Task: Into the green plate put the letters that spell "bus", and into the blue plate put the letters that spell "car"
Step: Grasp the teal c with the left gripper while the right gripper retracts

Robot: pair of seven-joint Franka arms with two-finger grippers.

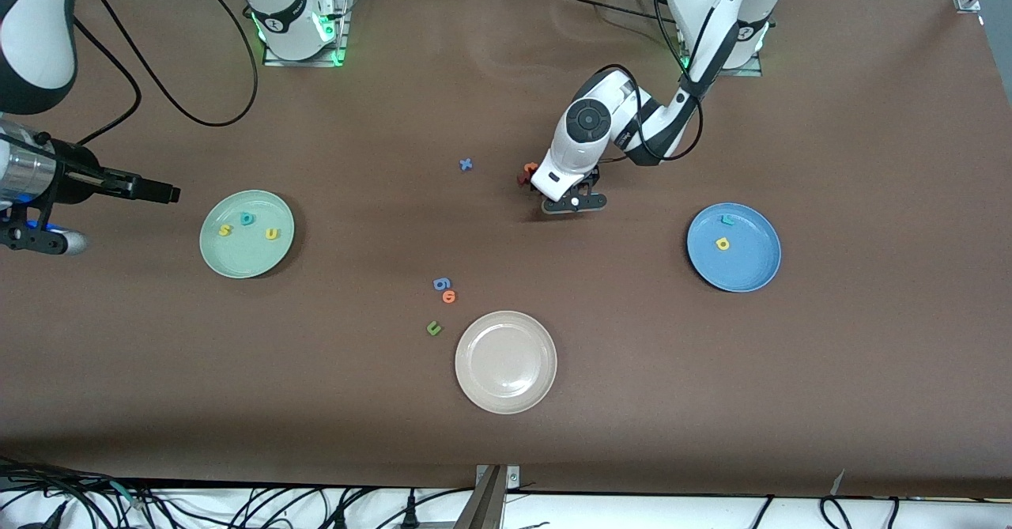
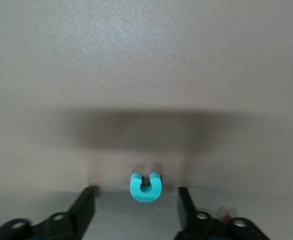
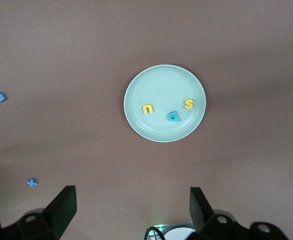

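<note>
1. The teal c (image 2: 145,187) is the piece I am after. It lies flat on the bench (image 1: 506,102), straight under my left gripper (image 2: 136,205), between the two fingers (image 2: 85,206) with a gap on each side, so nothing grips it yet. The front view hides it under the wrist.
2. The left gripper (image 1: 575,202) is down at the bench near the middle, just beside a red letter (image 1: 522,178) and an orange letter (image 1: 530,168) that I must leave alone. Its fingers stand apart, not clenched on anything.
3. The blue plate (image 1: 747,272), toward the left arm's end, already holds the yellow a (image 1: 723,243) and the teal r (image 1: 726,219). I judge the c to be the last piece of "car".
4. The green plate (image 1: 237,260), toward the right arm's end, holds the s (image 1: 224,231), the b (image 1: 247,218) and the u (image 1: 271,234). "Bus" looks finished.
5. The right gripper (image 1: 162,193) waits in the air beside the green plate, fingers (image 3: 62,205) released and empty.
6. Strays: a blue x (image 1: 466,164) near the middle; a blue g (image 1: 442,283), an orange o (image 1: 449,296) and a dark green u (image 1: 433,327) beside the off-white plate (image 1: 545,387), which is nearest the front camera.
7. Next move, as I judge it: close the fingers squarely on the c, lift straight up clear of the red and orange pieces, carry it over the blue plate and release low. The foam is tiny and light, so an off-centre pinch could flip it out.
</note>
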